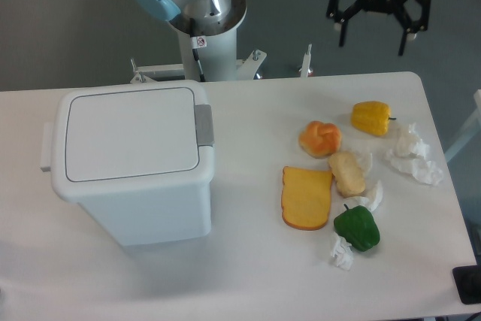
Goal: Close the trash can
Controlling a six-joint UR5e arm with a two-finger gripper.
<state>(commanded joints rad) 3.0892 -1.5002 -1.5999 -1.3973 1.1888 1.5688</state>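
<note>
Camera view from above the table: the gripper (378,37) hangs high near the back edge, its fingers (342,33) spread wide and holding nothing. Well down and to the left of those fingers stands the trash can (131,167), its flat lid (129,143) lying level with the grey latch tab (204,124) at its right edge. By that, closing looks done, and the next move probably calls only for keeping the arm clear of the bin. Below the fingers, on the white table (248,276), lie a yellow pepper (371,117), a bun (320,137), a cheese slice (307,198), a green pepper (356,227) and crumpled paper (412,154). Behind is a grey floor.
</note>
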